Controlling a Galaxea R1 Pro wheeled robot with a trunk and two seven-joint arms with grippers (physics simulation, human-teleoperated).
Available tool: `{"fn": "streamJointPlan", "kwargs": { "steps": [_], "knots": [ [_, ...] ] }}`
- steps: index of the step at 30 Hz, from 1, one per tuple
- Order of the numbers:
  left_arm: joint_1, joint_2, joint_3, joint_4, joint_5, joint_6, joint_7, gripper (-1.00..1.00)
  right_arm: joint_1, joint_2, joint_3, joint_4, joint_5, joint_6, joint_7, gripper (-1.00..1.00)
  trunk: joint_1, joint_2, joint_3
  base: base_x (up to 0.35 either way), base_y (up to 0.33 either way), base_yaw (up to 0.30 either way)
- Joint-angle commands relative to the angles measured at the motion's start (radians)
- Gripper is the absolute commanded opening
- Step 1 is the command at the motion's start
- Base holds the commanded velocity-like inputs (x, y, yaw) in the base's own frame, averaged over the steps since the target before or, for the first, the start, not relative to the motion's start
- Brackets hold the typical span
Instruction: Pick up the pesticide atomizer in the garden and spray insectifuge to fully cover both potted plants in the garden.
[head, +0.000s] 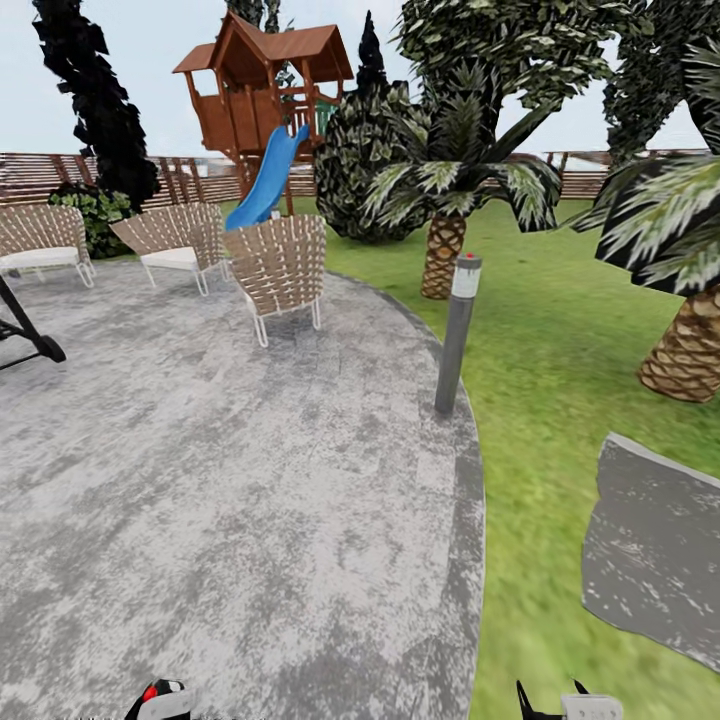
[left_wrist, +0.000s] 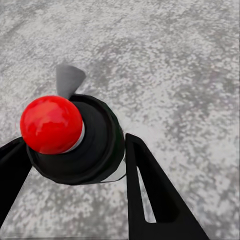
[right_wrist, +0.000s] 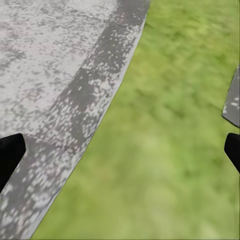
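Head view: round stone patio (head: 250, 480) with a grey bollard lamp (head: 457, 330) on its lawn-side edge; woven chairs (head: 280, 265) beyond it.

Left wrist view: left gripper (left_wrist: 75, 165), jaws pinching the pesticide atomizer (left_wrist: 75, 137) over the patio.

Right wrist view: right gripper (right_wrist: 120, 150), jaws spread, empty, above the patio rim. Carry the bottle level while searching for the pots.

Grey stone patio (head: 200, 480); 3 woven chairs (head: 280, 265); lawn (head: 560, 330); playhouse (head: 262, 85).

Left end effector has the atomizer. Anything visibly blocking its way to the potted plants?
Can't judge: no potted plants are in view. The left end effector holds the pesticide atomizer over bare patio; ahead stand wicker chairs and a bollard lamp.
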Motion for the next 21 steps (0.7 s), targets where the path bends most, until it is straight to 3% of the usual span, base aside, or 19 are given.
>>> {"fn": "streamJointPlan", "kwargs": {
  "steps": [1,21],
  "knots": [
    [-0.001,0.0,0.002,0.001,-0.003,-0.003,0.003,-1.0,0.0,0.0,-0.004,0.0,0.004,-0.003,0.0,1.0,0.0,0.0,0.0,0.0,0.0,0.222],
    [-0.001,-0.002,0.002,0.001,-0.004,-0.003,0.003,-1.0,0.0,0.0,-0.004,0.0,0.006,-0.003,0.0,1.0,0.0,0.0,0.022,0.0,0.0,0.222]
  ]
}}
